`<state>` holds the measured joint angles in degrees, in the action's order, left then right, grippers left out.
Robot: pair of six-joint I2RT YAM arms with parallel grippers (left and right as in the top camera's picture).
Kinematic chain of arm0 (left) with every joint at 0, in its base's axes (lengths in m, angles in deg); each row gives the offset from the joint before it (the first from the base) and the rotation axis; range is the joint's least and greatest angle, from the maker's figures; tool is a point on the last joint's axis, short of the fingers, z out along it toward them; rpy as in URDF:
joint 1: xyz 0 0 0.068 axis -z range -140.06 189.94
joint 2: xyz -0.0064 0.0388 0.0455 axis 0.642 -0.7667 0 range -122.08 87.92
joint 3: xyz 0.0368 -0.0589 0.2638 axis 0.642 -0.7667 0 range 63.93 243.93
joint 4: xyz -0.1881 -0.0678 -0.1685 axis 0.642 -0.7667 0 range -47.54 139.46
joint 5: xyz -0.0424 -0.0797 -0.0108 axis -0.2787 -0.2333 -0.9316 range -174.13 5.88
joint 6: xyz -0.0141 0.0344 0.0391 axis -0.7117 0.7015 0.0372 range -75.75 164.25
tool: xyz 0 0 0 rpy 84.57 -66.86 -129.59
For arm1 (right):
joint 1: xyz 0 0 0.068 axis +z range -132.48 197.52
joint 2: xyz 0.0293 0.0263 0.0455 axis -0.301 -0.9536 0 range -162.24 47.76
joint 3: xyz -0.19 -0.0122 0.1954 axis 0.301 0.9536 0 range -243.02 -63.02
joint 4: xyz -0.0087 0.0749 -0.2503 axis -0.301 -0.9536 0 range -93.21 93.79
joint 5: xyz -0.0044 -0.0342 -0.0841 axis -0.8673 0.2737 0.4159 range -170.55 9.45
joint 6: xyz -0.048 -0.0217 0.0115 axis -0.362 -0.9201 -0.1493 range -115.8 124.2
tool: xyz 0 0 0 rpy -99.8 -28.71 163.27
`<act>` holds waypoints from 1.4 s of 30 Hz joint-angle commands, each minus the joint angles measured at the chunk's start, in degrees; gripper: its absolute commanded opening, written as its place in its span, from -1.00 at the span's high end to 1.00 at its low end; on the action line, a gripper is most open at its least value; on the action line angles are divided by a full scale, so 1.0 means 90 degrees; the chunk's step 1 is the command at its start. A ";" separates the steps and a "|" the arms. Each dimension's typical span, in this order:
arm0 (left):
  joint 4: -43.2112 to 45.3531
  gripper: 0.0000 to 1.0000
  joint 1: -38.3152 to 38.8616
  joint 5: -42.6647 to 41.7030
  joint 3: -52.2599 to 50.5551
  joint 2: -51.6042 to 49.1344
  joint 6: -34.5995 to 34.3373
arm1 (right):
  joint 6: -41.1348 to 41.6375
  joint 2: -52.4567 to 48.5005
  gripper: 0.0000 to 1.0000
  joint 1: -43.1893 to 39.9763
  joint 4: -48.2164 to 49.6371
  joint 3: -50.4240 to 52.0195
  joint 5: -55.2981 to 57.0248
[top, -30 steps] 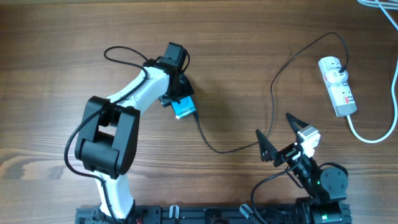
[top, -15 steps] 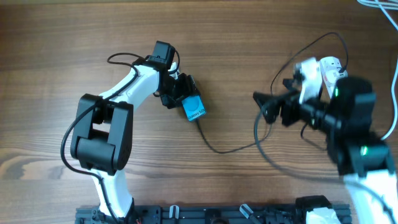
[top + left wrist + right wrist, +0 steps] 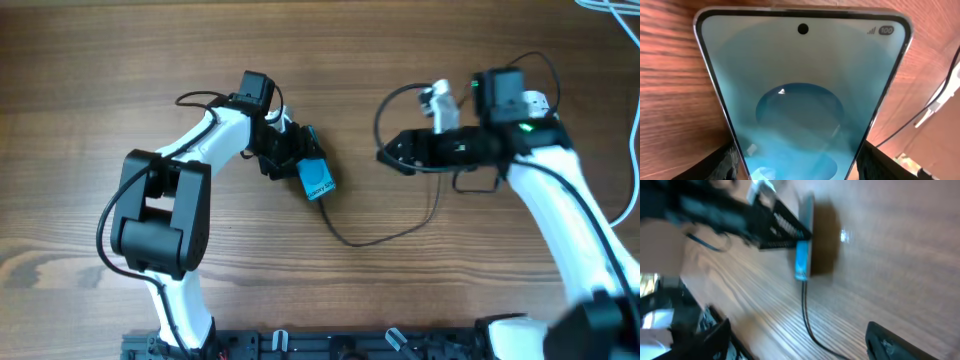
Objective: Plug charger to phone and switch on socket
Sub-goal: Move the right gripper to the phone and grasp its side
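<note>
My left gripper (image 3: 285, 152) is shut on the phone (image 3: 316, 181), a small handset with a light blue-teal screen, held over the table's middle left. In the left wrist view the phone (image 3: 802, 95) fills the frame between my fingers (image 3: 800, 167). The charger, a thin black cable (image 3: 375, 238), runs from the phone's lower end in a loop toward the right. My right gripper (image 3: 388, 157) is open and empty, right of the phone, pointing at it. The right wrist view shows the phone edge-on (image 3: 802, 262) with the cable (image 3: 807, 317) hanging from it. The socket (image 3: 537, 100) is mostly hidden under my right arm.
Thin light cords (image 3: 605, 12) cross the top right corner. The black cable loops up behind my right arm near the socket. The table is brown wood (image 3: 80, 60). The arm bases stand at the front edge.
My right arm has swung up from the front edge to the far right, then leftward toward the phone. My left gripper has shifted the phone slightly right and down.
</note>
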<state>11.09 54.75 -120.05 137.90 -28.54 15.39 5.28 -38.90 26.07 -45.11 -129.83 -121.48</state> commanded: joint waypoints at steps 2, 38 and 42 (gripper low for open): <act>-0.0107 -0.29 0.0002 -0.0631 -0.0087 -0.0117 0.0335 | -0.0464 -0.0923 -0.64 0.0544 0.0202 0.0019 -0.0119; -0.0206 -0.56 0.0510 -0.1217 -0.0087 -0.0117 0.0685 | 0.1615 -0.2640 0.75 0.2030 0.2642 0.0019 0.0284; -0.0175 -0.85 0.0510 -0.1214 -0.0087 -0.0117 0.0685 | 0.1603 -0.2640 0.91 0.2030 0.2640 0.0019 0.0287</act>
<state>10.28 57.54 -128.27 137.60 -28.98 19.63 18.72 -62.09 44.11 -23.52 -128.52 -117.83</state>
